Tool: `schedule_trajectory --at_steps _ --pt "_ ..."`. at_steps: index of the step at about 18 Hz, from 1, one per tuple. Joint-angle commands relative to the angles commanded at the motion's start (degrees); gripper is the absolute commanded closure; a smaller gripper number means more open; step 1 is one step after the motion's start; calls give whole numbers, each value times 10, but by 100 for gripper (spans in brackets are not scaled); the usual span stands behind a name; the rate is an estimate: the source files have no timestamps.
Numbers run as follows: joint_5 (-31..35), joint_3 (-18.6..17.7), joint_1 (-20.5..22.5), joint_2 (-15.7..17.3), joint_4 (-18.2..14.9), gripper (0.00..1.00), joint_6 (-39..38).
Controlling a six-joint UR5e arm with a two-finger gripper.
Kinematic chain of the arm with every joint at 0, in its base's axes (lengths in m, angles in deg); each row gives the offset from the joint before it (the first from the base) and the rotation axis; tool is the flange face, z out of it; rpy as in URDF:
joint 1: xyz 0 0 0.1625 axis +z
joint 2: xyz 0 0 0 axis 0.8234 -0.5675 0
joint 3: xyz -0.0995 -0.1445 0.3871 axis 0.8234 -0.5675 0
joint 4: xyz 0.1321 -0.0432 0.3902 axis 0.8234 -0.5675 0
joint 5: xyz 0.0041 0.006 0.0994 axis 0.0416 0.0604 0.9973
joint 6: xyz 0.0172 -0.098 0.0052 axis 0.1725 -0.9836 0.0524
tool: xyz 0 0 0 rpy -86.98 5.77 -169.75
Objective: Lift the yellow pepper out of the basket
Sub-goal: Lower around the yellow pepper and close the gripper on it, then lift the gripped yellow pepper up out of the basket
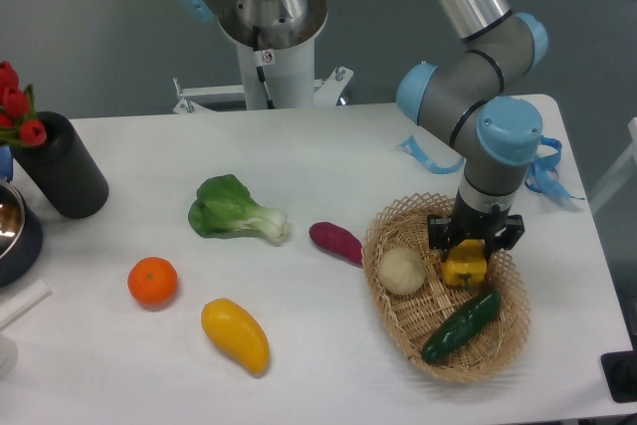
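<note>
The yellow pepper [465, 268] sits in the upper middle of the oval wicker basket [393, 318] at the right of the table. My gripper [468, 249] points straight down right over the pepper. Its dark fingers [439, 235] stand spread on either side of the pepper's top, wider than the pepper, so it looks open. The pepper rests on the basket floor. Its stem is hidden by the gripper.
In the basket, a pale round vegetable [401, 271] lies left of the pepper and a green cucumber [461, 325] in front of it. On the table lie a purple sweet potato [336, 242], bok choy [234, 209], an orange [152, 281], a yellow mango [236, 334], a black vase [62, 168] and a dark bowl [12, 231].
</note>
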Motion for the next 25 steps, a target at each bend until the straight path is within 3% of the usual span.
schedule_trajectory --at_steps 4,10,15,19,25 --pt "-1 3 0 9 -1 52 11" --pt "-2 21 5 78 -4 52 69" --pt "-7 40 28 108 -15 52 193" --pt "-19 43 42 122 -46 52 242" --pt "-40 42 87 159 -120 52 330"
